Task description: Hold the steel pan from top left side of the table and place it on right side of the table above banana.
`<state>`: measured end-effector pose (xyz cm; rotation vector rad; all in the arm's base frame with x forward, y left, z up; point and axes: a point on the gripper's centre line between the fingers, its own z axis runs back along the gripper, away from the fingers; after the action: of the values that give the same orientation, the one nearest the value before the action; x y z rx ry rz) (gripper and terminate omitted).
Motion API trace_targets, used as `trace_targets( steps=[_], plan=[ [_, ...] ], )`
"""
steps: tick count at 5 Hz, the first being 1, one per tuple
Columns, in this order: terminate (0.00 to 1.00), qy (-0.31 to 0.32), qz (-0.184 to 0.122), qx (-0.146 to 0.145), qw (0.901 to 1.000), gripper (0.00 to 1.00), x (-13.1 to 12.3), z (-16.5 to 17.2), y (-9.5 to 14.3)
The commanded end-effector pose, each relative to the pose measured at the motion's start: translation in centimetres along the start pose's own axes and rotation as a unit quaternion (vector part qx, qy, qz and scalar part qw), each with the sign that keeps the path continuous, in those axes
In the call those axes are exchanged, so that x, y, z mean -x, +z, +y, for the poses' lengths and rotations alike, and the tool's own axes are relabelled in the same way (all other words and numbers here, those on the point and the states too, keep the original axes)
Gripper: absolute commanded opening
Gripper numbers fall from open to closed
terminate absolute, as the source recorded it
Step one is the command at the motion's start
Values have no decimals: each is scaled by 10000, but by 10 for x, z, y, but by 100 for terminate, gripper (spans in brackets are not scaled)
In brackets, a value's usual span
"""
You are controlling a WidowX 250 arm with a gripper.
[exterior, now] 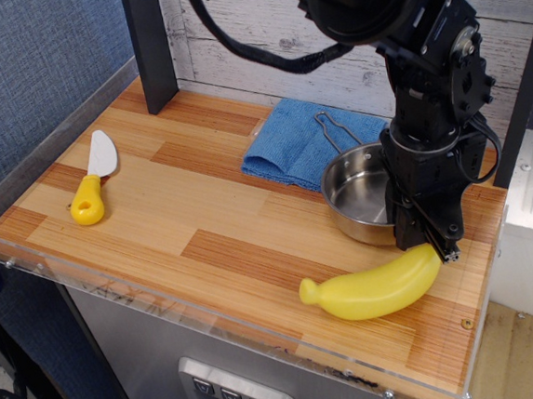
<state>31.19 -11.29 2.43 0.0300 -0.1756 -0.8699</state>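
From my remote view, the far left of the desk (pixel 156 218) holds a yellow-handled toy knife (pixel 91 180), well apart from everything that matters here. Moving right, a folded blue cloth (pixel 290 146) lies near the back wall. The thin wire handle of the steel pan (pixel 359 194) reaches back and left over that cloth, so the pan's long line runs from back-left to front-right.

The pan itself sits low on the right side of the desk, its base at or just off the wood; I cannot tell which. Its right rim disappears behind my tool (pixel 425 232), which comes straight down from above and meets the pan on that right edge. I judge the tool to be closed on the rim, but the black housing hides the fingertips.

Just in front of the pan lies the banana (pixel 372 288), its long axis running left to right with a slight upward tilt at the right end. That right end sits directly beneath the tool's tip, touching or nearly so.

The arm (pixel 424 74) stands nearly vertical above the pan, wrist pointing down, cables looping off behind. I judge the pan to be at its goal, and letting go comes next.
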Motion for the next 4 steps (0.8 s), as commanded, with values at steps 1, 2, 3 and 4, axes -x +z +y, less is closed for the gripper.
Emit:
trace_targets(
  steps=[1,2,3,4],
  plan=[
    [0,-32,-98,-12,9999,100,1,-2,7],
    [0,4,-48,-55,10000,100,3,1,10],
    [0,-11,-36,-100,9999,100,4,1,13],
    [0,19,-115,-154,9998,100,5,3,19]
  ],
)
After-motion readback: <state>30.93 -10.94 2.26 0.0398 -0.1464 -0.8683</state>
